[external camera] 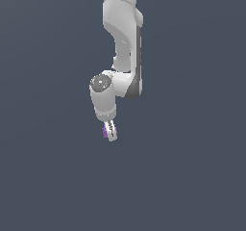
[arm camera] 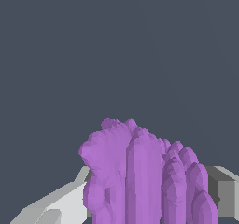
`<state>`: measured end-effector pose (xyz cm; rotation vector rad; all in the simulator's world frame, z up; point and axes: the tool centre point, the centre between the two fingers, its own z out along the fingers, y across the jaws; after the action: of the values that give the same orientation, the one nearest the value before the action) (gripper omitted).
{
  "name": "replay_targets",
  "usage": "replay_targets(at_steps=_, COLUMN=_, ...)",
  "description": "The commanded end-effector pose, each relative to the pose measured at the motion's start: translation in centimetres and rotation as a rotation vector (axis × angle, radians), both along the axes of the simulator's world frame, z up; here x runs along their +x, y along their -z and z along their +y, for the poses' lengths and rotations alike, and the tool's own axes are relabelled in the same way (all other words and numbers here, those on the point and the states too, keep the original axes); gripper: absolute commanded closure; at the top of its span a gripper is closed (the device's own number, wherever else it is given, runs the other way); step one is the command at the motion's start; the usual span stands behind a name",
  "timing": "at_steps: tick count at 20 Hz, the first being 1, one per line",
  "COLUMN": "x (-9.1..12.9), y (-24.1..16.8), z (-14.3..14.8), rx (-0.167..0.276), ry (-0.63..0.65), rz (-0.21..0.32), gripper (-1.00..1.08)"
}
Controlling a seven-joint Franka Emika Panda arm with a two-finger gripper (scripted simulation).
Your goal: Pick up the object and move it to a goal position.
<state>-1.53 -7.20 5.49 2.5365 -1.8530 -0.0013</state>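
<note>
The gripper [external camera: 111, 134] has its fingers [arm camera: 56, 206] clamped on the purple ridged object [arm camera: 144, 176]; the object sits between them at the arm's tip, ridges running along the fingers; no goal marker shows.

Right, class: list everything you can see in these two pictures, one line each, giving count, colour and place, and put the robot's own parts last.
Small lumpy purple object with a ridged surface: one, purple, between the jaws at the arm's tip; only a sliver shows in the exterior view.
Plain flat background surface: one, dark grey-blue, filling both views.
Robot arm: one, white with dark grey joints, reaching down from the top of the exterior view.
Gripper: one, light grey, jaws shut on the purple object.
</note>
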Motion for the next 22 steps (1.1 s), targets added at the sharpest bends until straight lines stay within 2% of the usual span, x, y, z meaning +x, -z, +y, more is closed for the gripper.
replay_targets(at_steps=1, x=-0.2, y=-0.8, z=-0.2, rx=0.0, ry=0.0, rz=-0.001, gripper=1.08)
replay_targets(at_steps=10, x=-1.5, y=-6.5, z=-1.5, rx=0.002, ry=0.001, rz=-0.001, gripper=1.08)
replay_targets(at_steps=22, x=-4.6, y=-19.8, z=-4.5, rx=0.001, ry=0.003, rz=0.0, gripper=1.08)
